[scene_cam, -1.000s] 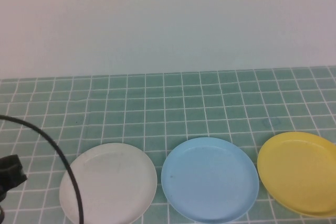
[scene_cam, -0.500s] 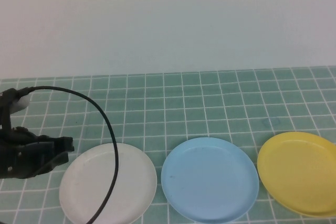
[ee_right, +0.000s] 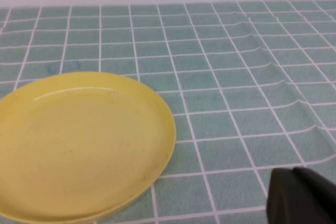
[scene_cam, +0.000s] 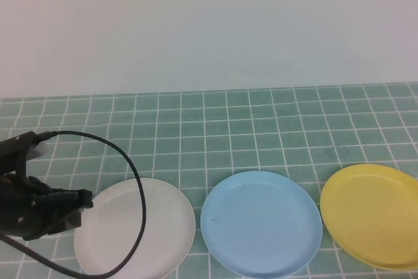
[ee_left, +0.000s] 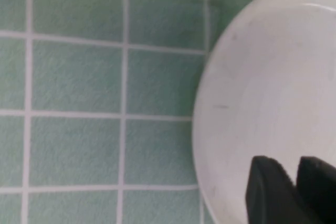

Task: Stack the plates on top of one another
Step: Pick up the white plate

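Three plates are laid side by side in a row near the front of the table. The white plate (scene_cam: 135, 228) is on the robot's left, the blue plate (scene_cam: 261, 223) is in the middle, and the yellow plate (scene_cam: 371, 215) is on the right. Each one is flat on the green tiled cloth (scene_cam: 215, 129). No plate is on top of another, so nothing is stacked yet. All the stacking is left to be done.

The left gripper (scene_cam: 77, 206) is held low at the left edge of the white plate, and its tips are pointed toward the plate. In the left wrist view, its two dark fingers (ee_left: 268, 187) are seen over the plate's rim with a gap between them, so they are partly open and nothing is held. A black cable (scene_cam: 134, 181) is looped from the arm across the white plate.

The right gripper (ee_right: 302, 195) is kept above the table, near the yellow plate but not touching it. Its fingers are together.
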